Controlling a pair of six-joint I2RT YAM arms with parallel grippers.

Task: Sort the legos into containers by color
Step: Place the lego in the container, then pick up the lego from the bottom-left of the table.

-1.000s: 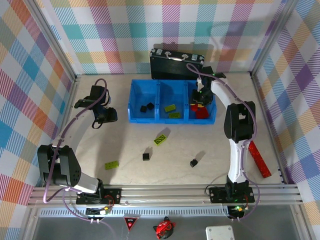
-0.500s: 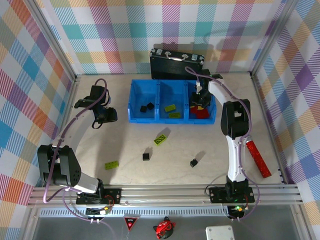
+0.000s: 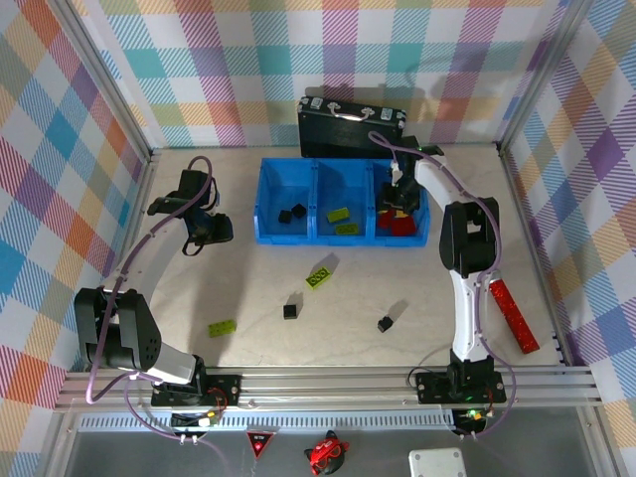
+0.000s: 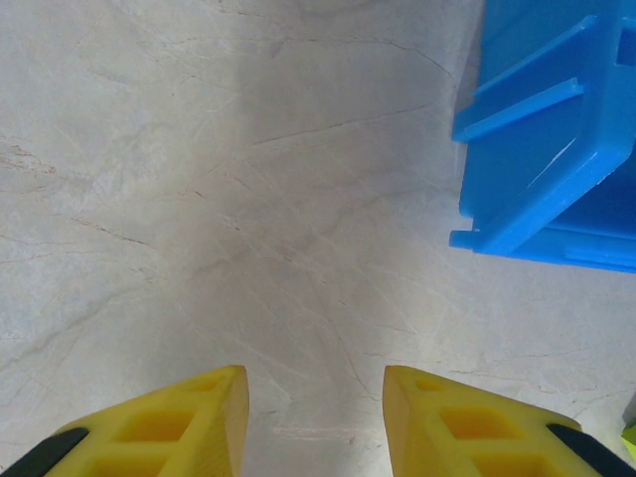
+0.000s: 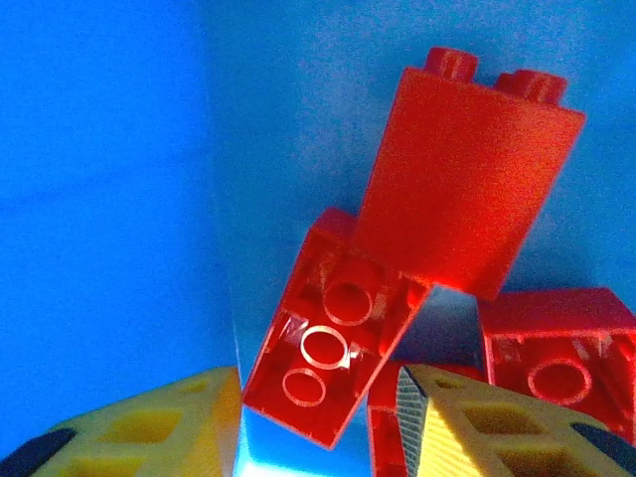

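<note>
The blue three-compartment bin [image 3: 266,235] stands at the table's middle back. Black cubes [image 3: 291,213] lie in its left part, green bricks [image 3: 342,220] in the middle one, red bricks [image 3: 401,226] in the right one. My right gripper [image 3: 397,200] hangs open inside the right compartment, and in its wrist view [image 5: 318,383] an upside-down red brick [image 5: 333,343] lies between the fingers among other red bricks [image 5: 467,189]. My left gripper [image 3: 221,231] [image 4: 315,383] is open over bare table left of the bin [image 4: 537,149]. Loose on the table: green bricks [image 3: 319,277] [image 3: 223,327] and black cubes [image 3: 289,311] [image 3: 384,323].
A black case with a metal handle [image 3: 350,127] stands right behind the bin. A long red glittery stick [image 3: 515,315] lies by the right wall. Checked walls close in the table on three sides.
My right gripper has shifted slightly left and lower inside the right compartment. The left arm and the loose bricks have not moved.
</note>
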